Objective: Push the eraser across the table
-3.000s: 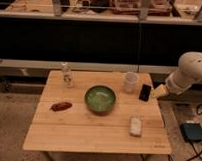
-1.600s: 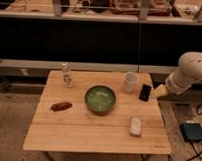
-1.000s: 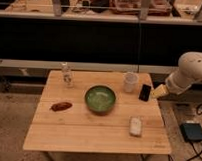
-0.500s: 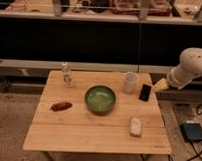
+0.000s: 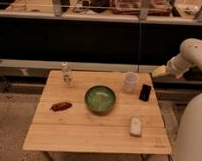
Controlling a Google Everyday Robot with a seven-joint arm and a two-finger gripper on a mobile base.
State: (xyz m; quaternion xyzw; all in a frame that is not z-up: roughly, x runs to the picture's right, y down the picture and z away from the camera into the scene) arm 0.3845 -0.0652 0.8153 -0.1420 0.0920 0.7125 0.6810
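The table (image 5: 82,132), a pale plank top, is carrying six things, with the gripper (image 5: 159,72) hanging just past its far right corner. The eraser (image 5: 145,92) is sitting nearest the gripper, just toward the camera from it, by the table's right edge. A white cup (image 5: 130,82) is standing just beside the eraser, on the side away from the gripper. A green bowl (image 5: 100,99) is resting farther off, at the table's middle. A whitish block (image 5: 136,126) is lying well apart from the gripper, near the front edge. A small bottle (image 5: 68,75) and a reddish-brown item (image 5: 61,106) are sitting farthest away, along the opposite side.
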